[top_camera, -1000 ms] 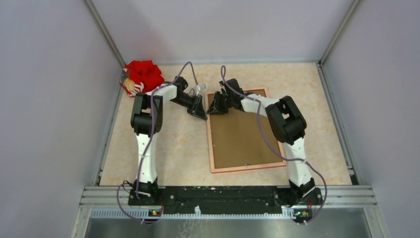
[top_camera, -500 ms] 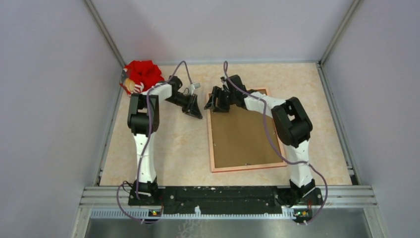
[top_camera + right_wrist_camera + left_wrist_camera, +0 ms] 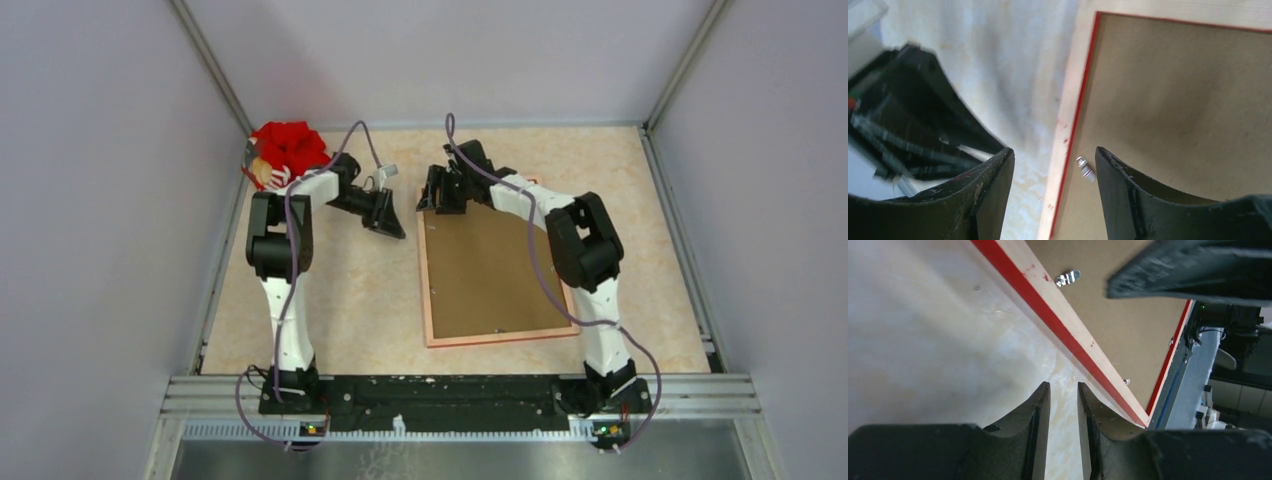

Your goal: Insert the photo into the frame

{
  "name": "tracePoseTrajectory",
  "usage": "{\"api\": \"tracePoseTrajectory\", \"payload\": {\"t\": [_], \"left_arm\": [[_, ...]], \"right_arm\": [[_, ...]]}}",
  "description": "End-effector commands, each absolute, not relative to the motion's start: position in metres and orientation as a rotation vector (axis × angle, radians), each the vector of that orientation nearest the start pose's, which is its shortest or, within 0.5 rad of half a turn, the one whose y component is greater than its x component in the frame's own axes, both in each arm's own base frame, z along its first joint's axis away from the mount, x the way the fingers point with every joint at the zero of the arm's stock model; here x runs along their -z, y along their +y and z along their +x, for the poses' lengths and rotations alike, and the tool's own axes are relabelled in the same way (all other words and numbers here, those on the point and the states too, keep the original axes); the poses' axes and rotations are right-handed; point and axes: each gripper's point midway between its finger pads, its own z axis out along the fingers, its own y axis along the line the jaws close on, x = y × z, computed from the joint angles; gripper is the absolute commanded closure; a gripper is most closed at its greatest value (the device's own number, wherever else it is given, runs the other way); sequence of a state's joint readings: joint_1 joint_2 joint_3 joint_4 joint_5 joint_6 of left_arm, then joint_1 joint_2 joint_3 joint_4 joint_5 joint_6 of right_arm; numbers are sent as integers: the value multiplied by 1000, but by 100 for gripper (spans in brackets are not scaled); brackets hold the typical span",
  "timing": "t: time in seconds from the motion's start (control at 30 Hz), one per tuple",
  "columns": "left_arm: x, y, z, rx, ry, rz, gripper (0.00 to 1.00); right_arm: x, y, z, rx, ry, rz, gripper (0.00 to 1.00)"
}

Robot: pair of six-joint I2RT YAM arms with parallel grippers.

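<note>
The frame (image 3: 428,290) lies face down right of centre, pale wood back up with a thin red lip, and a brown backing panel (image 3: 490,270) sits inside it. The photo is hidden. My right gripper (image 3: 437,198) is open over the frame's far left corner. In the right wrist view its jaws (image 3: 1054,155) straddle the left rail (image 3: 1070,115) beside a small metal clip (image 3: 1086,169). My left gripper (image 3: 392,225) hovers over bare table just left of the frame. Its fingers (image 3: 1064,387) stand a narrow gap apart with nothing between them; the rail (image 3: 1058,325) runs past on the right.
A red ruffled object (image 3: 288,152) sits in the far left corner. Grey walls close in the table on three sides. The two grippers are close together near the frame's far left corner.
The right gripper has opened and shifted a little farther back over the frame's corner. The left gripper has drawn back to the left, away from the frame, its fingers parting slightly.
</note>
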State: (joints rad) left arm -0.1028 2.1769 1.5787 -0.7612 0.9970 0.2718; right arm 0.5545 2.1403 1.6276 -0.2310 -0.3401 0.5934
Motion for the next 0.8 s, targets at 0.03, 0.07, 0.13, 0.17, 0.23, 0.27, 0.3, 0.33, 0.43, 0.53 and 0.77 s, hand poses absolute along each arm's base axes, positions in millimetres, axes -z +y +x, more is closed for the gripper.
{"api": "tracePoseTrajectory", "payload": {"t": [0.03, 0.07, 0.13, 0.17, 0.23, 0.27, 0.3, 0.33, 0.43, 0.53, 0.77], "left_arm": [[-64, -211, 375, 1414, 2418, 659, 66], [-61, -214, 373, 1425, 2421, 655, 66], [-56, -219, 372, 1455, 2424, 647, 66], [-54, -220, 372, 1462, 2428, 641, 66], [-50, -221, 374, 1465, 2438, 631, 67], [-48, -222, 375, 1463, 2439, 631, 68], [-47, -221, 376, 1458, 2441, 629, 68], [-46, -222, 377, 1456, 2443, 629, 68], [-42, -225, 379, 1458, 2450, 631, 70], [-39, -228, 380, 1457, 2455, 640, 70], [-37, -233, 384, 1459, 2461, 644, 71]], "right_arm": [[-67, 352, 448, -913, 2482, -191, 40], [-65, 353, 446, -921, 2489, -200, 40], [-60, 353, 442, -935, 2502, -211, 42], [-59, 354, 439, -948, 2505, -217, 42], [-55, 355, 431, -985, 2514, -220, 44], [-54, 356, 428, -1004, 2510, -223, 45], [-51, 356, 425, -1019, 2516, -218, 46], [-49, 356, 421, -1032, 2520, -216, 48], [-43, 356, 412, -1075, 2530, -209, 51], [-40, 358, 404, -1123, 2535, -202, 55], [-46, 356, 398, -1145, 2528, -186, 62]]}}
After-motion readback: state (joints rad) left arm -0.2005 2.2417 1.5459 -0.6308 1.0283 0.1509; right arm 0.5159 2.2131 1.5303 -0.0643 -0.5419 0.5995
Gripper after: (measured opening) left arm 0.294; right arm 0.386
